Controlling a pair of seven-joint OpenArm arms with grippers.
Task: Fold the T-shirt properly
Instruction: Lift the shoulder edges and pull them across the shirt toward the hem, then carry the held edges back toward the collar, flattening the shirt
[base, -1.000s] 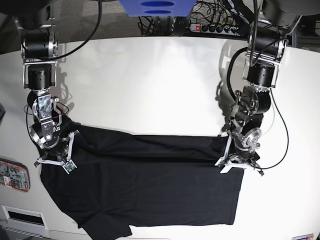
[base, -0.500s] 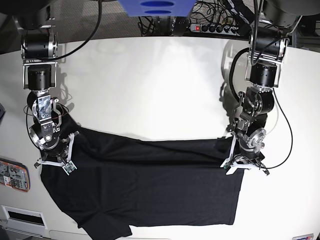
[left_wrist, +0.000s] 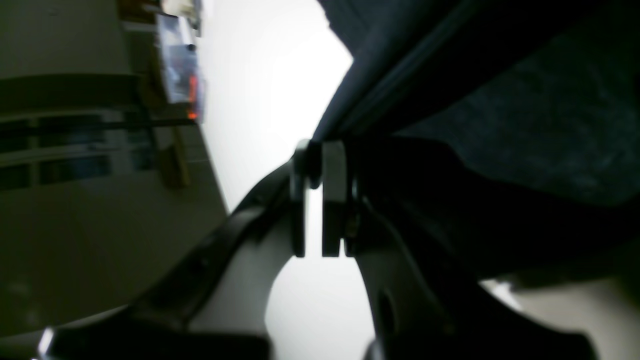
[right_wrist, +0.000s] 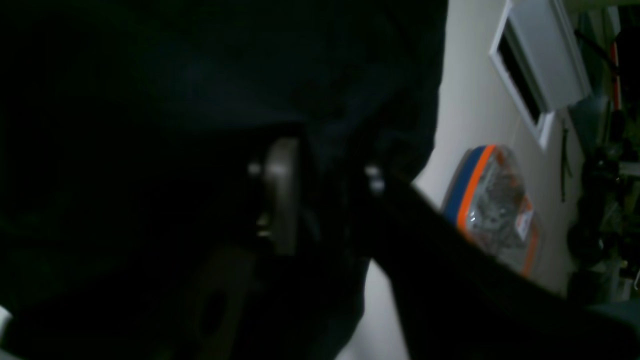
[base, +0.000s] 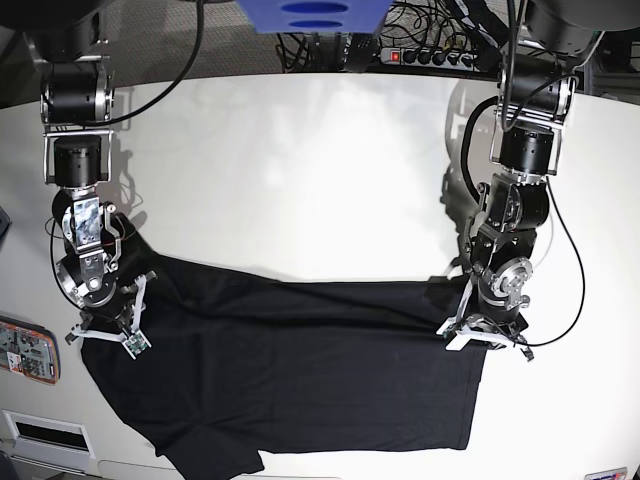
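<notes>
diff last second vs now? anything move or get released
Both grippers crept toward the near table edge, dragging the T-shirt's folded top edge with them. Left gripper remains shut on the cloth; its wrist view shows the hem pinched between the fingers. Right gripper sits on the other corner, now opening. The right gripper is starting to release; the shirt's lower part stayed put.

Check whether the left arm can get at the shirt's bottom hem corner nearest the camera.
Probably yes: the T-shirt lies flat, and nothing sits between the left gripper and that corner, though its fingers are pinching cloth now.
</notes>
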